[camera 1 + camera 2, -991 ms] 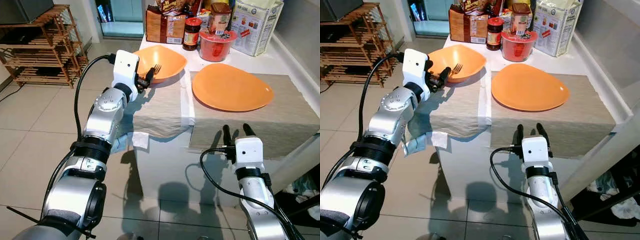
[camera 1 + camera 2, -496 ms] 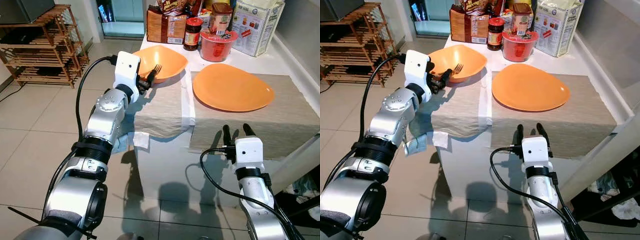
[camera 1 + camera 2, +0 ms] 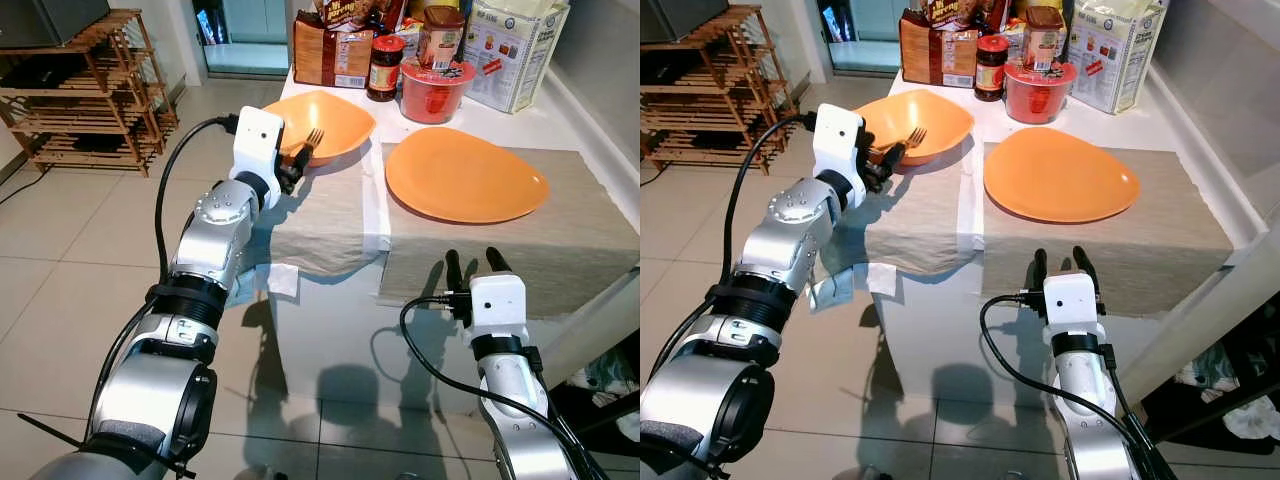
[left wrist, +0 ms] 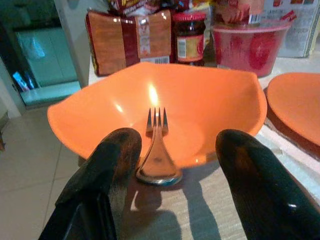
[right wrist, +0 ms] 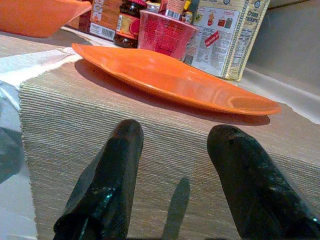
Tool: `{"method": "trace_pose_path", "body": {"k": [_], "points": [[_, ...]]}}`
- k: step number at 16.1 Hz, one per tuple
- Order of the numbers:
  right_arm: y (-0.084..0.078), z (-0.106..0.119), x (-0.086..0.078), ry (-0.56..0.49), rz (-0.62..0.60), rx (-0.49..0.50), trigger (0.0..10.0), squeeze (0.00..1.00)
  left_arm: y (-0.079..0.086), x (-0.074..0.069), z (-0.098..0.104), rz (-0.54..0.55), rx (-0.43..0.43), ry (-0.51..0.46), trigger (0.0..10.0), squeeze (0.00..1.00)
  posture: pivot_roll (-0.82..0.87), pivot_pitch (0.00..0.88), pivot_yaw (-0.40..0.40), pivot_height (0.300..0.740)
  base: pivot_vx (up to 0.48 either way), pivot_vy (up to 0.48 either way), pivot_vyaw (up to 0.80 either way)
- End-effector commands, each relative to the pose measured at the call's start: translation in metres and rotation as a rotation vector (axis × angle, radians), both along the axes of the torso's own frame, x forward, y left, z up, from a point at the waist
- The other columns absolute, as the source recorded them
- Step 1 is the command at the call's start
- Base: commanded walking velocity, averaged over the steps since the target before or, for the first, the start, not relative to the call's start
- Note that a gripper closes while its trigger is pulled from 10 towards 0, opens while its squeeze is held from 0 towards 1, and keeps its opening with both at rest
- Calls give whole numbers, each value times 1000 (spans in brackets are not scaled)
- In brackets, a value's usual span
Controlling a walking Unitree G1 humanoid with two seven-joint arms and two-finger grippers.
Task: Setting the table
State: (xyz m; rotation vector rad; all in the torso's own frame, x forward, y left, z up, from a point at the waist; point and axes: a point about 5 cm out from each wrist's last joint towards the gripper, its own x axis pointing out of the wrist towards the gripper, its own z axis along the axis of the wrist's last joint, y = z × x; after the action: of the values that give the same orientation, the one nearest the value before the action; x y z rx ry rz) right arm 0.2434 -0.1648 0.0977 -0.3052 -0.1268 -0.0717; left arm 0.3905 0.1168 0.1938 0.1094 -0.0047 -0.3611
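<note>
The left gripper (image 4: pixel 165 165) is up at the near edge of the orange bowl (image 3: pixel 330 120) on the counter (image 3: pixel 545 125). Its two black fingers (image 4: pixel 112 160) are spread apart. A silver fork (image 4: pixel 156 150) sits between them, with its prongs resting on the bowl's side and its handle end sticking out over the near rim, above the grey cloth mat (image 3: pixel 320 215). The fingers are on each side of the fork handle but are not squeezing it.

The right gripper (image 3: pixel 1058 262) waits low at the front edge of the counter. Its fingers are spread too, and it holds nothing. It points at the flat orange plate (image 3: pixel 465 175), which lies on a second grey mat (image 3: pixel 560 250).

At the back of the counter stand a red tub (image 3: pixel 432 90), a jar (image 3: pixel 382 68), a brown packet (image 3: pixel 330 50) and a big white bag (image 3: pixel 510 50).

Things could go wrong from here. The fork is thin and shiny, and it leans on a sloped bowl. If the fingers close a bit off to one side, the fork could slip and slide away, or tip into the bowl. If the gripper pushes forward, it could shove the bowl back into the jar and packet. The mat hangs over the counter edge, so a tug on it could drag the bowl along. The fork could also drop to the floor if the grip is weak.
</note>
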Motion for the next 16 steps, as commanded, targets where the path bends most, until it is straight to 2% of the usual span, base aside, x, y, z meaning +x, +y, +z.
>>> {"method": "trace_pose_path", "body": {"k": [1,2,3,4,10,16], "points": [[0,3,1,-6,1,-9,10000,0,-1,1,0,1,-6,23,0,0,-28,0,23,722,0,0,0],[0,3,1,-6,1,-10,10000,0,0,2,-1,3,-10,31,1882,0,-28,0,23,722,0,0,0],[0,3,1,-6,1,-10,10000,0,0,2,-1,4,-13,35,1294,0,-31,0,23,722,0,0,0],[0,3,1,-6,0,-11,10000,0,-1,2,-1,-1,-20,39,0,0,-31,0,22,722,0,0,0],[-1,3,2,-7,2,-12,10000,0,-2,2,10,-18,-57,-11,0,0,-29,0,20,722,0,0,0],[0,3,4,-9,8,-15,10000,0,-8,-3,11,-54,-67,-50,0,0,-25,0,19,722,0,0,0]]}}
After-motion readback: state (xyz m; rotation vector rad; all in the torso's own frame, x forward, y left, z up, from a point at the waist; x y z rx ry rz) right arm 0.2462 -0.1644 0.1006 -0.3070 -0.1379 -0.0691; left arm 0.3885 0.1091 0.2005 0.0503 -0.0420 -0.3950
